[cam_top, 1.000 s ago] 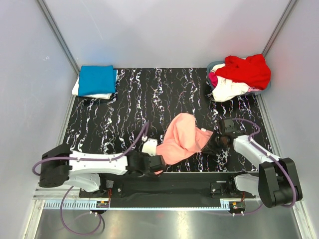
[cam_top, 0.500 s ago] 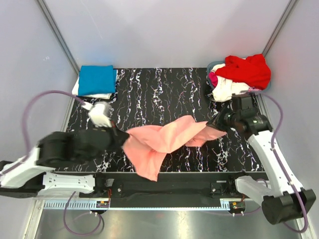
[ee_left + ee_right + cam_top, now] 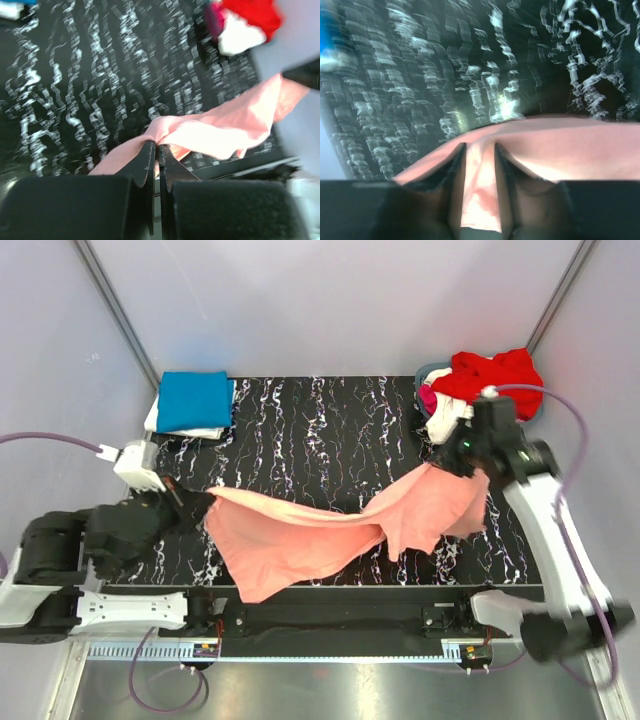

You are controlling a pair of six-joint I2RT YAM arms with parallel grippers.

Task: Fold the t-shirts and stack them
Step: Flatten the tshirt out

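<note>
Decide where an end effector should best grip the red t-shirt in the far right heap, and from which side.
Probably pinch a raised fold near the middle of the red t-shirt, coming straight down from above: it lies crumpled on top of the white t-shirt, uncovered, with no flat edge offered.

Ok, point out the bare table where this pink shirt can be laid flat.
Freest: the back-middle of the table, between the folded blue shirt at back left and the red-and-white pile at back right. The front strip is crowded: the salmon-pink shirt hangs stretched there between the left gripper and right gripper, both pinching it.
</note>
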